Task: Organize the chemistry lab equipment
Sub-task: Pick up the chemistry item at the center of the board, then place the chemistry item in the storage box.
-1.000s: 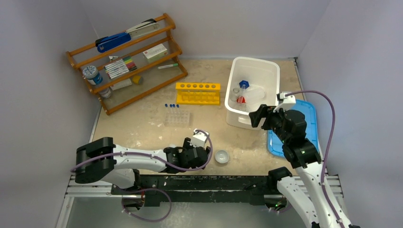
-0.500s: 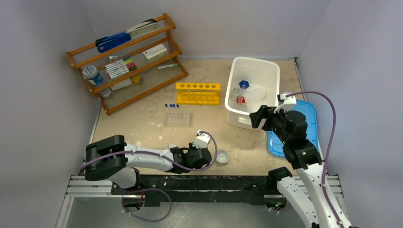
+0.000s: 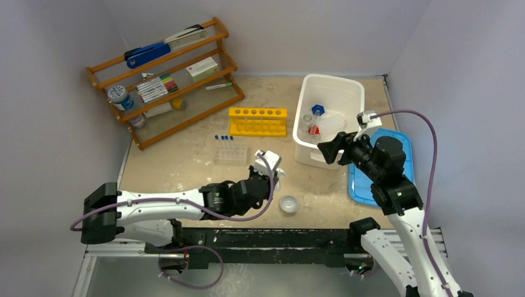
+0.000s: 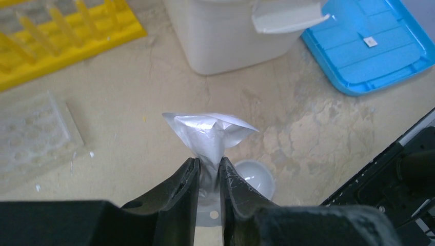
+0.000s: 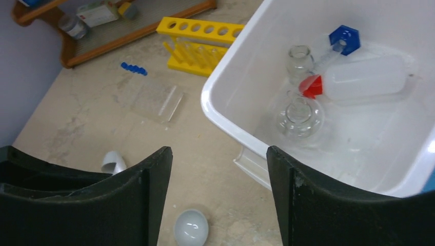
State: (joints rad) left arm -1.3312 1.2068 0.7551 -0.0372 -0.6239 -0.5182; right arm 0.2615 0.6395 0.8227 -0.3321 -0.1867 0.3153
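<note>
My left gripper (image 4: 208, 163) is shut on a thin white plastic dish (image 4: 210, 130), which is pinched and folded between the jaws and held above the table. A second small dish (image 3: 288, 203) lies on the table just right of it. My right gripper (image 5: 218, 151) hangs open and holds nothing, over the table by the near left corner of the white bin (image 3: 309, 154). In the bin lie a squeeze bottle (image 5: 359, 79) with a red nozzle, two glass flasks (image 5: 300, 115) and a blue-capped tube (image 5: 344, 38). A yellow rack (image 3: 257, 121) and a clear tube tray (image 3: 231, 154) with blue-capped tubes in it sit further back.
A blue lid (image 3: 402, 145) lies flat to the right of the bin, partly under my right arm. A wooden shelf (image 3: 167, 74) with a stapler, markers and boxes leans at the back left. Grey walls close in three sides.
My left gripper closed on the dish and lifted it up and away from the near edge. My right gripper shifted left along the bin's front and its jaws narrowed a little.
</note>
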